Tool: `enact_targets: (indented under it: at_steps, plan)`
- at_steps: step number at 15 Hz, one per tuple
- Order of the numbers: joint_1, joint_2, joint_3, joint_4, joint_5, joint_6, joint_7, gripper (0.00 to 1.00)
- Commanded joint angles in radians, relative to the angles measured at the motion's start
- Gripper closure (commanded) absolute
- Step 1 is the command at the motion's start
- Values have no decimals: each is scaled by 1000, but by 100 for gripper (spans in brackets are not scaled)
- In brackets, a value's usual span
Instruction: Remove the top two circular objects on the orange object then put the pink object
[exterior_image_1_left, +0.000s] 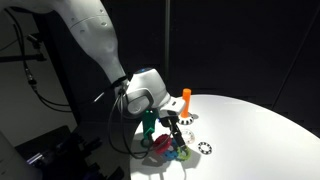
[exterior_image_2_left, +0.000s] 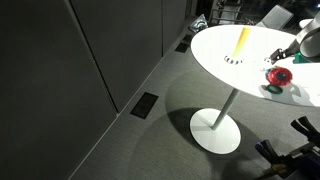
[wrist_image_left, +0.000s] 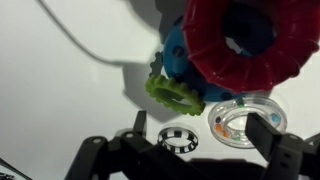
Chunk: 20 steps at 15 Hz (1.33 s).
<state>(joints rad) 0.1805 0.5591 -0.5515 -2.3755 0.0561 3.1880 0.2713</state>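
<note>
The orange peg (exterior_image_1_left: 186, 100) stands upright on the white table and also shows in an exterior view (exterior_image_2_left: 241, 40). A black-and-white toothed ring sits at its base. The pink-red ring (wrist_image_left: 240, 40) lies on top of a blue piece (wrist_image_left: 174, 55) and also shows in both exterior views (exterior_image_1_left: 162, 147) (exterior_image_2_left: 279, 76). A black-and-white toothed ring (wrist_image_left: 178, 135) and a clear ring with coloured beads (wrist_image_left: 240, 121) lie flat on the table between my fingers. My gripper (wrist_image_left: 200, 135) is open and empty, hovering above them (exterior_image_1_left: 174, 128).
A green toothed ring (wrist_image_left: 178, 92) leans against the blue piece. The round white table (exterior_image_2_left: 215, 45) stands on a single pedestal, its edge close to the rings. A cable shadow crosses the tabletop at the upper left of the wrist view.
</note>
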Motion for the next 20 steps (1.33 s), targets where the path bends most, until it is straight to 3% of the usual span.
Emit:
enact_targets:
  at_steps: [1,8,15,20]
  plan:
    - [-43,-63,45,-7,11,-62,-57,0]
    - [-62,-176,65,-55,-9,-99,-78,0]
    - [-156,-301,138,-78,-55,-343,-94,0]
    - [-212,-300,156,-61,-126,-415,-71,0]
